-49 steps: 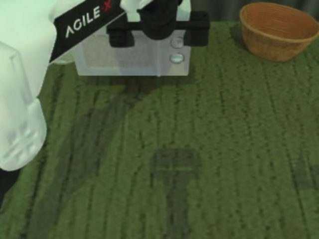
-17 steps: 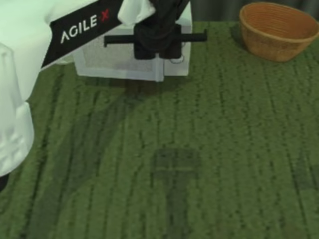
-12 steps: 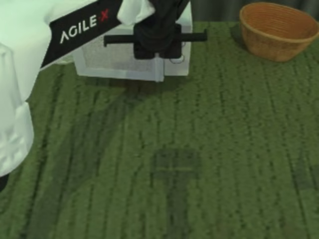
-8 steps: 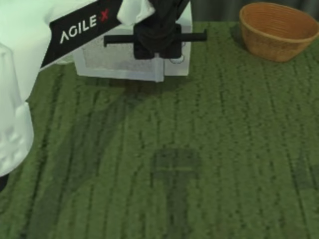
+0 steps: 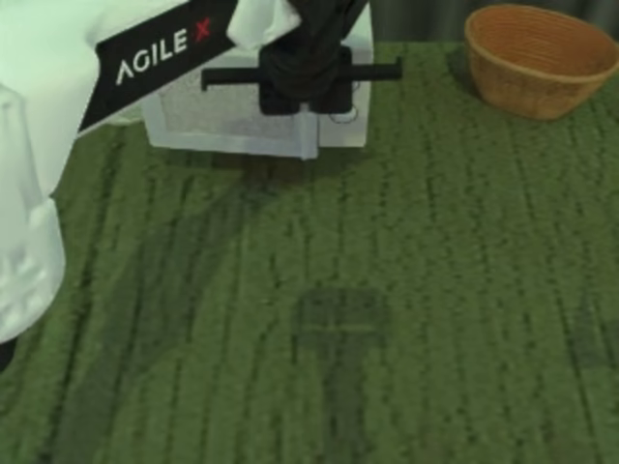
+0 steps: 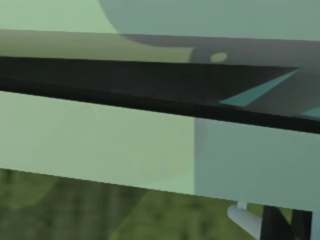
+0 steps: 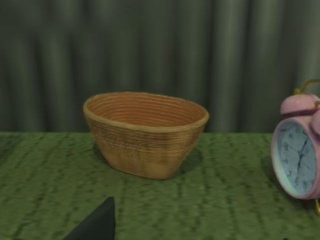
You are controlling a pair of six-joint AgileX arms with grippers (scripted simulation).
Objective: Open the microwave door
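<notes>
The white microwave (image 5: 353, 39) stands at the table's far left. Its door (image 5: 213, 114), with the grey mesh window, stands slightly ajar, the handle side swung a little out from the knob panel. My left gripper (image 5: 308, 97) reaches down over the front and is shut on the door's vertical handle (image 5: 309, 143). In the left wrist view the white handle bar (image 6: 244, 217) runs up against a black finger (image 6: 275, 226). My right gripper (image 7: 195, 237) is parked out of the top view, with one dark fingertip (image 7: 102, 222) showing and its fingers open.
A woven basket (image 5: 537, 58) sits at the far right of the table, in front of the right wrist camera (image 7: 145, 132). A pink alarm clock (image 7: 300, 155) stands beside it. Green cloth (image 5: 387, 290) covers the table.
Since 2.9 s ago my left gripper came down and closed from wide open onto the handle, and the door swung slightly out. Over the last second nothing visibly moved.
</notes>
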